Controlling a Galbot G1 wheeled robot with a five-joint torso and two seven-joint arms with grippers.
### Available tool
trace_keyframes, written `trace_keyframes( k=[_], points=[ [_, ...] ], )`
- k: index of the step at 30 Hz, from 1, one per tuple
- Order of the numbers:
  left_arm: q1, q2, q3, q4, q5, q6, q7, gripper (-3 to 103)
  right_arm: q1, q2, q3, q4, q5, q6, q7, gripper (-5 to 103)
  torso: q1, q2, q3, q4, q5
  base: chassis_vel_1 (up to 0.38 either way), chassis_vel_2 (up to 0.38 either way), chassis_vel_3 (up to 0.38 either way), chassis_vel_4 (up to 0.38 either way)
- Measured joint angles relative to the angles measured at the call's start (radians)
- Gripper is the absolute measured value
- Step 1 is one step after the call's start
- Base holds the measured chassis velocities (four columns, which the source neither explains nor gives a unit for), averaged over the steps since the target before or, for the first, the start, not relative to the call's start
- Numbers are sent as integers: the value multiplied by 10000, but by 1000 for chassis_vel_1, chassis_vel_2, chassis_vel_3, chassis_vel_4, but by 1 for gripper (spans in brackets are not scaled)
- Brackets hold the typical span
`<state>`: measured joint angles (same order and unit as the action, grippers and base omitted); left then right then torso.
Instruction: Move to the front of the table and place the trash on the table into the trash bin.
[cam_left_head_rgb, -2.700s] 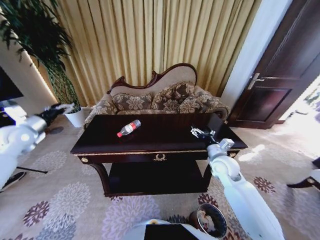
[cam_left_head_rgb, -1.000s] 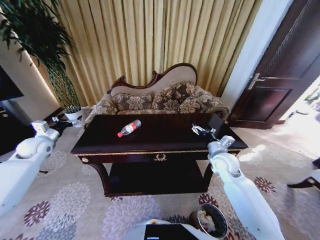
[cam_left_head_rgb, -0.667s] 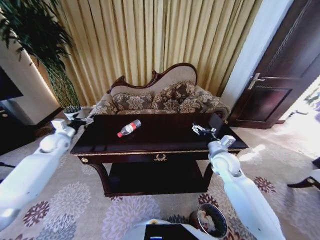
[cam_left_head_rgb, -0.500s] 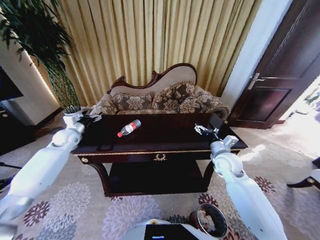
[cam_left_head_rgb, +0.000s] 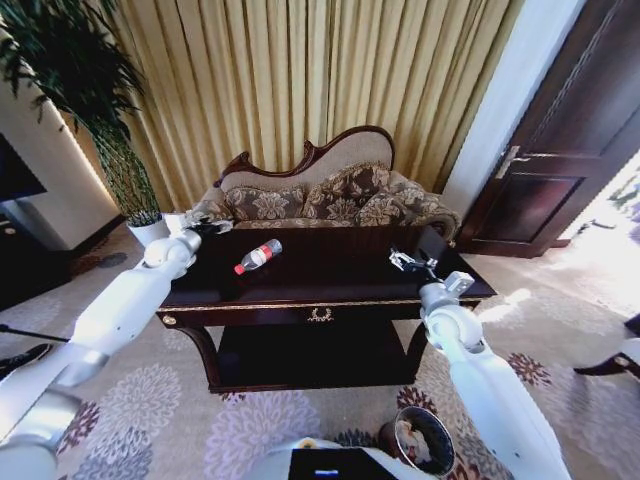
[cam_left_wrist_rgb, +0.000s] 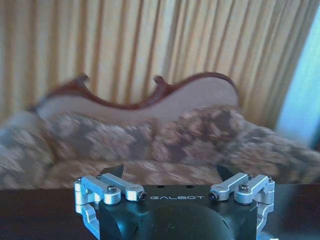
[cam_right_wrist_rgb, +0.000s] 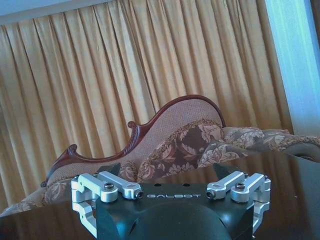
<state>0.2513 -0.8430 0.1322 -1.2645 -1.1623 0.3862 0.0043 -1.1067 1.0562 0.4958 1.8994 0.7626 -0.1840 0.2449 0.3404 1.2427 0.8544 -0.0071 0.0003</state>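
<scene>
Left gripper (cam_left_head_rgb: 214, 227) open, left of centre over the table's (cam_left_head_rgb: 330, 275) back-left corner, bottle (cam_left_head_rgb: 258, 256) lying just right of it, right gripper (cam_left_head_rgb: 405, 262) open at table's right end, bin (cam_left_head_rgb: 420, 443) at bottom edge.

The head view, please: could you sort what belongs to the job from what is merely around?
Job:
table
plastic bottle
trash bin
left claw
right claw

Around:
sofa
potted plant
door
</scene>
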Motion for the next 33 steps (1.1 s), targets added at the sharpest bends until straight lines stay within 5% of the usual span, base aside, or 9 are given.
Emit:
trace_keyframes(
  k=[7,10,13,26,33],
  points=[
    [-586,-357,208,348,-676,1290,118,100,8,59,5,-308,-112,80,-154,100,1,0,0,2,0,0,0,0,0],
    [-849,-472,62,-72,-1466,2987,-529,100,99,143,-55,-666,-223,186,-307,100,1,0,0,1,0,0,0,0,0],
    [-1020,-390,177,-263,-1573,3328,-742,100,141,178,-85,-854,-280,251,-383,100,0,0,-1,2,1,0,0,0,0],
    [-2012,-316,2145,514,-1243,3369,-1275,100,131,403,-209,-1180,-544,438,-497,100,0,1,0,3,-1,0,0,0,0],
    [-2105,-1051,2250,764,-1287,3311,-667,100,-90,458,-125,-1179,-683,535,-502,100,1,0,0,-2,0,0,0,0,0]
  ],
)
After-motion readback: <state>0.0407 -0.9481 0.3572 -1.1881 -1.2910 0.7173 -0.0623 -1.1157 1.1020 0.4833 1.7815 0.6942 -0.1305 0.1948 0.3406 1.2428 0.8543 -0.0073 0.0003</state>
